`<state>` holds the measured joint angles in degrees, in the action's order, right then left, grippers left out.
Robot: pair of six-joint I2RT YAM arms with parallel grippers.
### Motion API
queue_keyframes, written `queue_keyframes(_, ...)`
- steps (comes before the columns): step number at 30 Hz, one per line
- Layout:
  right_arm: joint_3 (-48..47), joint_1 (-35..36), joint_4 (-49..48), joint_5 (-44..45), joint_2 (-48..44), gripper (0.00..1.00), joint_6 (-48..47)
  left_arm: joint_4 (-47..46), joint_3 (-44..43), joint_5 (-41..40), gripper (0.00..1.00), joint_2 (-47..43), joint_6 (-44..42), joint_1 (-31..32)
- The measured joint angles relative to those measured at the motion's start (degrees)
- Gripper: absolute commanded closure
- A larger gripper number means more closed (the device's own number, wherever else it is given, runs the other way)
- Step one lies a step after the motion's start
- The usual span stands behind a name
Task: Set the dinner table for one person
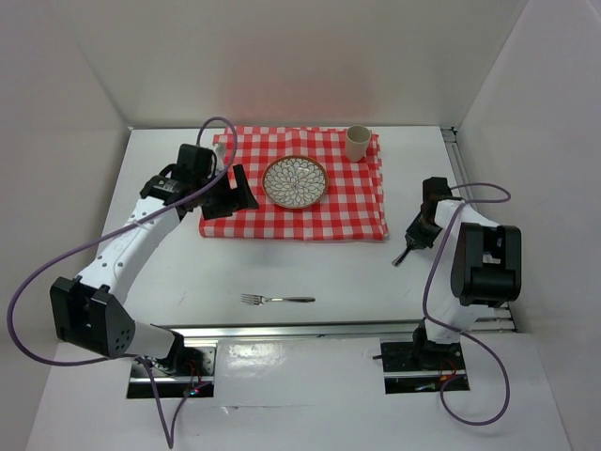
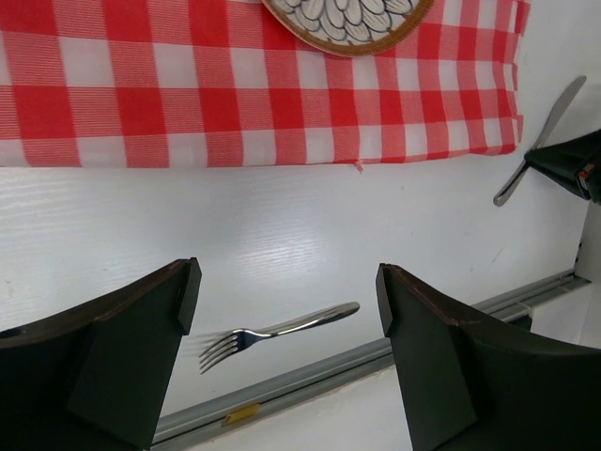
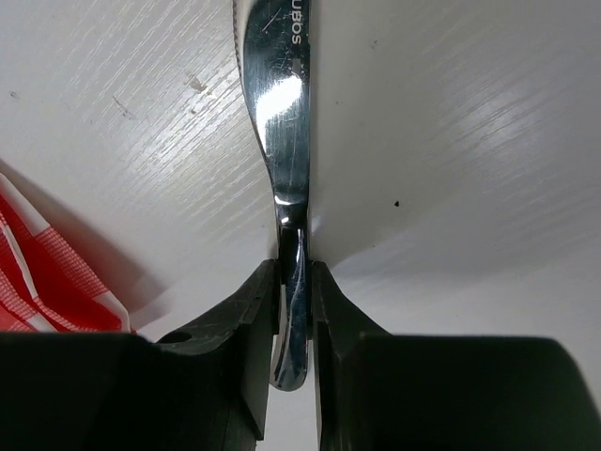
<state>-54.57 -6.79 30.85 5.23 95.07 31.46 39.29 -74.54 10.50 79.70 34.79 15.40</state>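
The white dinner table holds a silver fork lying flat near the front middle, tines to the left. It also shows in the left wrist view. My left gripper is open and empty above the left edge of the checked cloth, its fingers wide apart. My right gripper is shut on a silver knife by its handle, blade tip down by the table, right of the cloth. The knife also shows in the left wrist view.
On the red-and-white checked cloth sit a round patterned plate at the middle and a cream cup at the far right corner. A metal rail runs along the table's near edge. White walls enclose the table.
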Motion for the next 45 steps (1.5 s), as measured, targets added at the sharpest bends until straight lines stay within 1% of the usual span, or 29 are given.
queue_keyframes(1,-0.02,0.00,0.00,0.35,-0.02,0.98,-0.07,-0.63,0.33,0.33,0.07,0.00,0.15,0.59)
queue_keyframes(7,-0.42,0.00,0.72,2.27,-1.25,0.98,-1.31,-2.86,5.53,1.57,0.07,0.66,2.14,7.34)
queue_keyframes(10,-2.34,0.87,2.27,3.98,-2.27,0.98,-1.84,-2.75,6.40,1.77,0.07,1.53,3.04,8.94)
queue_keyframes(13,-6.21,3.63,4.46,6.08,-3.23,0.98,-2.27,-2.82,5.73,1.27,0.07,1.95,3.06,8.90)
queue_keyframes(21,-16.22,14.84,8.79,7.69,-4.00,0.98,-4.70,-2.36,2.38,-1.27,0.07,2.89,2.93,8.81)
queue_keyframes(25,-22.75,19.34,10.56,7.10,0.35,0.98,-7.23,-1.86,2.16,-1.95,0.07,2.89,2.91,8.81)
queue_keyframes(30,-29.92,22.53,10.91,5.75,9.51,0.98,-9.77,-1.33,2.14,-2.80,0.07,2.86,2.86,8.48)
queue_keyframes(37,-35.39,23.30,11.39,4.70,19.82,0.98,-12.07,-0.17,2.14,-3.65,0.07,2.82,2.80,7.98)
queue_keyframes(45,-40.17,23.96,11.56,4.87,25.53,0.98,-15.21,0.35,2.14,-4.44,0.07,2.51,2.75,7.50)
